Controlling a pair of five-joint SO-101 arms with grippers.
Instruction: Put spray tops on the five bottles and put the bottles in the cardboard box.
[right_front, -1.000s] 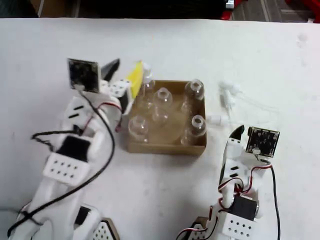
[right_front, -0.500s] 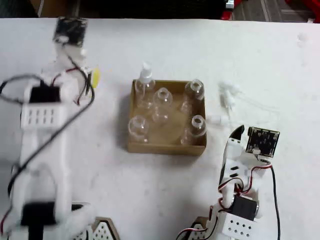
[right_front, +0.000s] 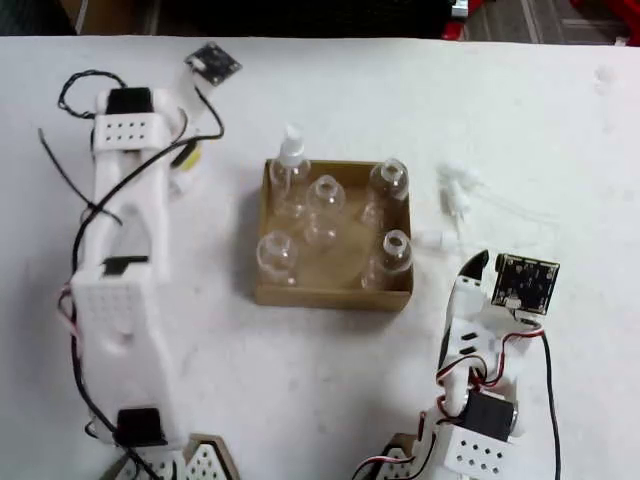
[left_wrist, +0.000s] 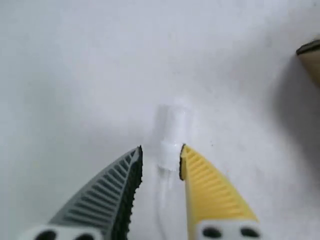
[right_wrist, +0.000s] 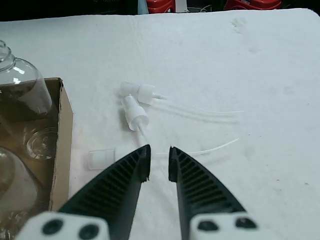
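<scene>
now | ribbed left fingers (left_wrist: 212, 192) apart around clear spray top (left_wrist: 170, 131) | right fingers (right_wrist: 117, 187) narrow

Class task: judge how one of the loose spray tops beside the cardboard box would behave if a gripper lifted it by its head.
Spray tops look like small plastic parts, so probably light. Each thin dip tube trails long and curved, so it would likely flex and sway. Being round, one might roll if nudged.
</scene>
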